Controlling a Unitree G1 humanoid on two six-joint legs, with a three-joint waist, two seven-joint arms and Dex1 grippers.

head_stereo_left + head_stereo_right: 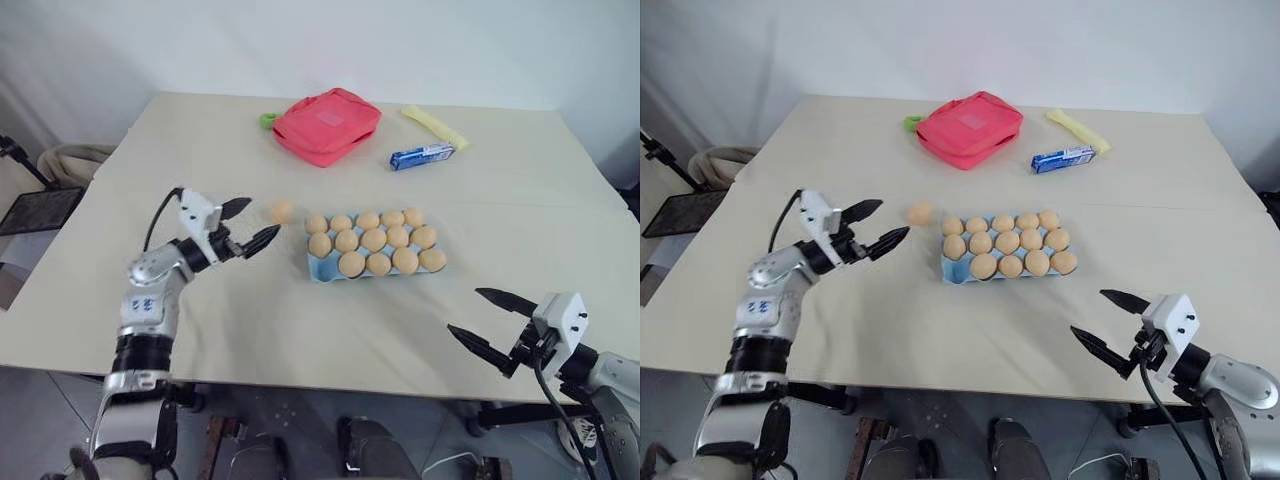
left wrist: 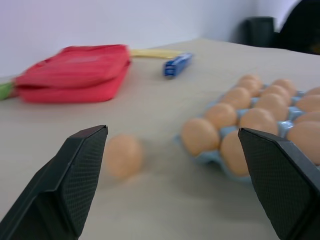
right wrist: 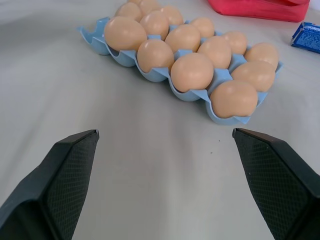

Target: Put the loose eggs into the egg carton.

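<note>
Left pincer (image 1: 248, 226) wide open, empty; approach the loose egg (image 1: 282, 211) level, close gently, seat it in the carton's (image 1: 322, 270) free near-left cup.

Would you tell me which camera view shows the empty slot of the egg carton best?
The right wrist view: the egg carton's one empty slot sits open at its far corner. Both eye views show it smaller, at the carton's near-left corner. In the left wrist view I cannot make it out.
</note>
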